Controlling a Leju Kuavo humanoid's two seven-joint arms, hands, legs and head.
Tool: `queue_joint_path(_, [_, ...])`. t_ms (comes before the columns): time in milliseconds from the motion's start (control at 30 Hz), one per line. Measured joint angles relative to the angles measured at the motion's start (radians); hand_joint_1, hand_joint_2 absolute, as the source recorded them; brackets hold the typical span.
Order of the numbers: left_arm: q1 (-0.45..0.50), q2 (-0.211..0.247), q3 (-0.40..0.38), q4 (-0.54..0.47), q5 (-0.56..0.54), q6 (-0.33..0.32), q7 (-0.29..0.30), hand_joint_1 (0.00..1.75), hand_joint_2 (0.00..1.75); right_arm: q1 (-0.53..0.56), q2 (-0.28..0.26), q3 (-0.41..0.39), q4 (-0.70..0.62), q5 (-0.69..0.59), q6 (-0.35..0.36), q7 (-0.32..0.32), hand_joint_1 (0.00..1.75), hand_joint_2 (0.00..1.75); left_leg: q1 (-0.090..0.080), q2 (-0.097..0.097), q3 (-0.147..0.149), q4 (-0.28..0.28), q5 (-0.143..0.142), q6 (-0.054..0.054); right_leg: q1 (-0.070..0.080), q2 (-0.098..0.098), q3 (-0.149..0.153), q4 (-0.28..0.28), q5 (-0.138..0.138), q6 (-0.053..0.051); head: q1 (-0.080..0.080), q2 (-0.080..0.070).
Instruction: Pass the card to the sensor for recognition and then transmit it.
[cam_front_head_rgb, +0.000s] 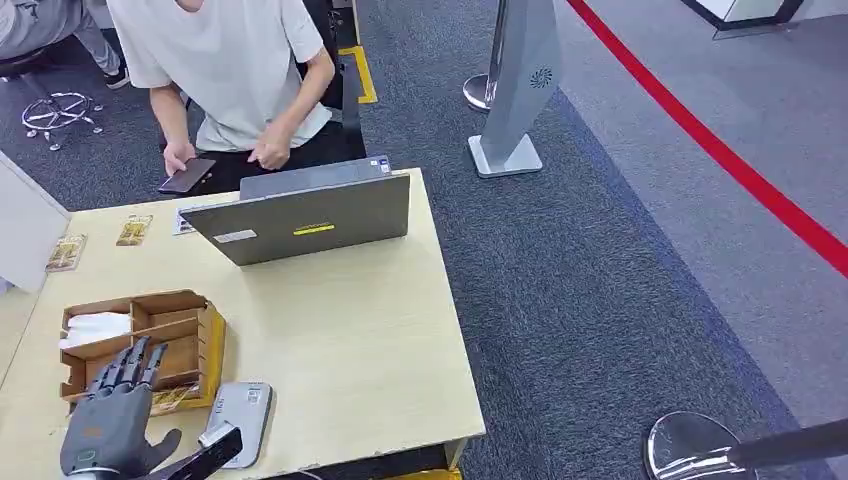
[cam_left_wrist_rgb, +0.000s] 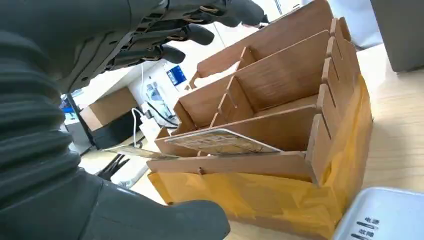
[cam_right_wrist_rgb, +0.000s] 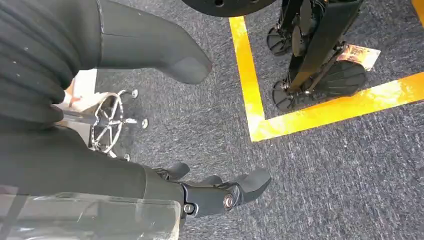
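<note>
While the left hand (cam_front_head_rgb: 112, 420) hovered with fingers spread and nothing in them over the wooden organizer (cam_front_head_rgb: 205, 345) at the table's (cam_front_head_rgb: 370, 340) near left corner, the task had barely begun. A card (cam_left_wrist_rgb: 220, 142) lay flat in the organizer's nearest slot, just below the fingers (cam_left_wrist_rgb: 187, 34), not yet gripped. The grey sensor (cam_front_head_rgb: 243, 410) sat just beside the organizer at the near edge. The right hand (cam_right_wrist_rgb: 215, 192) hung over the carpet, fingers loosely curled, holding nothing. Picking, scanning and handing over to the person (cam_front_head_rgb: 235, 70) at the far edge all seemed left.
</note>
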Motion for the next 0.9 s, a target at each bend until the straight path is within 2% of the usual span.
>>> queue_joint_path(667, [-0.013, -0.036, 0.01, 0.075, -0.067, -0.002, 0.028, 0.0, 1.75, -0.001, 0.003, 0.0, 0.0, 0.018, 0.0, 0.004, 0.0, 1.75, 0.0, 0.0, 0.0, 0.0, 0.0, 0.0, 0.0, 0.0, 0.0, 0.0, 0.0, 0.0, 0.0, 0.0])
queue_joint_path(900, [-0.022, -0.068, 0.024, 0.091, -0.126, 0.035, 0.013, 0.0, 1.75, -0.001, 0.011, 0.0, -0.011, 0.025, 0.005, 0.004, 0.0, 1.75, 0.0, 0.0, 0.0, 0.0, 0.0, 0.0, 0.0, 0.0, 0.0, 0.0, 0.0, 0.0, 0.0, 0.0])
